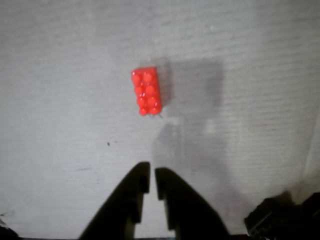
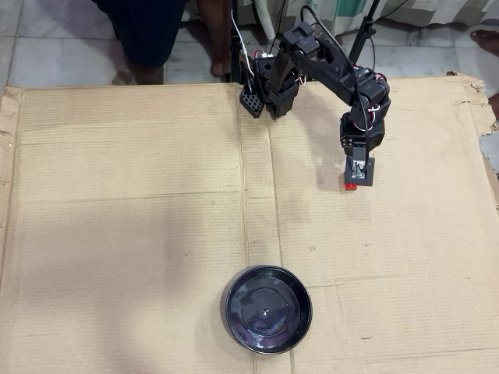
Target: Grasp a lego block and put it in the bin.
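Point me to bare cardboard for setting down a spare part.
Free: the whole left half beside the arm base, and the right strip below the gripper. Crowded: around the red brick under the gripper, and the black dish bottom centre.

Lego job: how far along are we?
Early. Done: the arm has reached the red lego; in the overhead view the gripper hangs right over it. In hand: nothing; in the wrist view the brick lies flat on the cardboard, ahead of the jaws, which stand nearly closed and apart from it. Left: open, grasp, carry to the black bin, which is empty, and drop.
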You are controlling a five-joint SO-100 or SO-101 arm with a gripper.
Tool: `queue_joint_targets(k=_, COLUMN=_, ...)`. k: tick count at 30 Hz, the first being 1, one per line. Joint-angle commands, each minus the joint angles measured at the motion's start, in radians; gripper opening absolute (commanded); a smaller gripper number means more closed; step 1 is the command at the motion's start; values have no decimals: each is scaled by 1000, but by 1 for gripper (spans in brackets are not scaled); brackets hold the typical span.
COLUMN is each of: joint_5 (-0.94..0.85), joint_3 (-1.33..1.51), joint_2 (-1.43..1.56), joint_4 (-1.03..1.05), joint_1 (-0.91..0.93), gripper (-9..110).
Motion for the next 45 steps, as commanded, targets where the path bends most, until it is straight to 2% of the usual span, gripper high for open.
queue_joint_targets(k=1, joint_5=6, joint_3=-48, joint_2=-8, joint_4=2, joint_1=-6, gripper=3)
queue_joint_targets(k=6, joint_5=6, joint_3=-67, joint_2=-44, joint_4=0, joint_1=-32, gripper=18)
queue_joint_targets(k=9, joint_5=6, joint_3=-84, joint_2=-66, joint_4=0, joint_1=-35, gripper=22)
queue_joint_targets(k=20, joint_5=6, joint_3=-92, joint_2=-183, joint_4=-3, joint_1=-80, gripper=22)
queue_joint_targets(k=33, joint_5=5, joint_3=-91, joint_2=-273, joint_4=-170, joint_1=-117, gripper=23)
queue_joint_targets(k=45, joint_5=5, joint_3=-91, joint_2=-370, joint_4=-206, joint_1=-115, gripper=22)
